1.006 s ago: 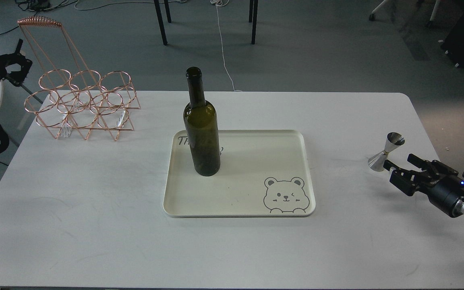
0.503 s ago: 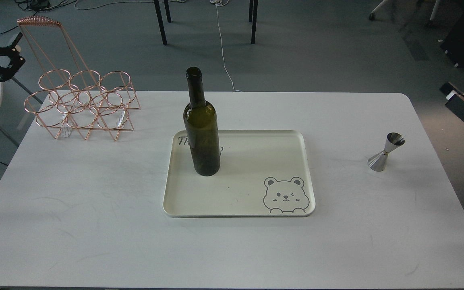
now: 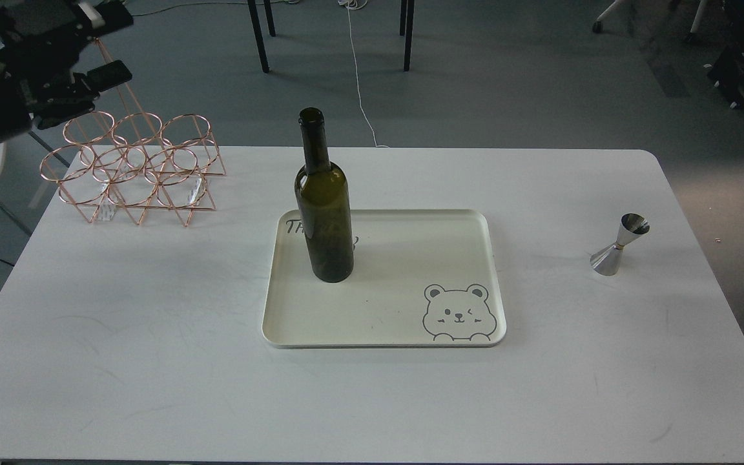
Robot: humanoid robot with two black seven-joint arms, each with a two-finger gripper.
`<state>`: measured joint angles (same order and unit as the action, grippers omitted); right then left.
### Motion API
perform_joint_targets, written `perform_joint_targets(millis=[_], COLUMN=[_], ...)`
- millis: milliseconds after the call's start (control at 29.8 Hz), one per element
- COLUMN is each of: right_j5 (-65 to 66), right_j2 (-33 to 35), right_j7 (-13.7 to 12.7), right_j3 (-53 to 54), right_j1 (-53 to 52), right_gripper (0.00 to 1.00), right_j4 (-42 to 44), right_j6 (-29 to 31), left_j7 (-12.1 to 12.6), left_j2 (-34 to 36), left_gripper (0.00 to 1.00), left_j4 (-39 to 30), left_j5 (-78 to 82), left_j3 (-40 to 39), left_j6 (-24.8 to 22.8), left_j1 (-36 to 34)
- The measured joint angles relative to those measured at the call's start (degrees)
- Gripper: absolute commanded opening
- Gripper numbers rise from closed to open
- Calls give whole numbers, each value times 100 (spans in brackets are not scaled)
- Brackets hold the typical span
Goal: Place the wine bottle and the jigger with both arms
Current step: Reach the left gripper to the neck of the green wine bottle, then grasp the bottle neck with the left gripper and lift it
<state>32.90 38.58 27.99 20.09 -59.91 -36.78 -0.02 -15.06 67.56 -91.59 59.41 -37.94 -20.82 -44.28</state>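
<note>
We've got the wine bottle (image 3: 324, 213) standing upright on the cream tray (image 3: 475, 223), and the jigger (image 3: 619, 245) alone on the white table (image 3: 152, 323) well off to the right. Our left gripper (image 3: 97, 42) hovers top left with fingers apart and empty; the right gripper's fingers we cannot tell at the frame edge. The danger, we reckon: that tall bottle tips if nudged near the neck, and the left arm could snag the copper wire rack (image 3: 133, 168) beside it.

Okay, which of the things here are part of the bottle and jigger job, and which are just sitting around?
Part of the job:
wine bottle, upright on the cream tray
jigger, on the table

Just sitting around:
copper wire rack
</note>
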Motion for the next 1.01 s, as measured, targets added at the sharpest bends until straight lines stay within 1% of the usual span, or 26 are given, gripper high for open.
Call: perform_joint_targets(millis=[134, 235, 302, 402, 469, 637, 771, 804, 905, 1006], right_j5=[-649, -950, -1006, -1051, -1062, -1067, -1068, -1068, -1068, -1068], right_j2=[-222, -249, -250, -232, -210, -178, -177, -176, -176, -198], right_j7=[1, 0, 0, 0, 0, 1, 1, 1, 1, 1], right_j3=[94, 103, 107, 109, 111, 115, 118, 121, 147, 166], right_j1=[-2, 2, 2, -8, -15, 9, 13, 14, 19, 22], right_gripper=[97, 97, 97, 97, 97, 97, 97, 97, 97, 97], right_j4=[169, 201, 212, 214, 215, 208, 206, 206, 206, 206], right_j6=[198, 287, 380, 475, 493, 500, 500, 500, 496, 486], left_j7=[-1, -5, -1, 34, 117, 435, 507, 508, 518, 550], left_j2=[-450, -896, -1214, -1655, -1933, -2490, -2748, -2792, -2886, -2913], left_gripper=[98, 98, 98, 98, 98, 97, 90, 85, 65, 55], left_j4=[-346, -467, -478, -445, -398, -47, 72, 84, 110, 128], left_j5=[2313, 3687, 4253, 4729, 4847, 4911, 4912, 4912, 4915, 4920], left_j3=[54, 70, 87, 107, 110, 114, 114, 114, 115, 119], left_j6=[211, 269, 281, 300, 363, 606, 654, 655, 657, 657], left_j1=[15, 58, 65, 68, 68, 68, 30, 28, 18, 18])
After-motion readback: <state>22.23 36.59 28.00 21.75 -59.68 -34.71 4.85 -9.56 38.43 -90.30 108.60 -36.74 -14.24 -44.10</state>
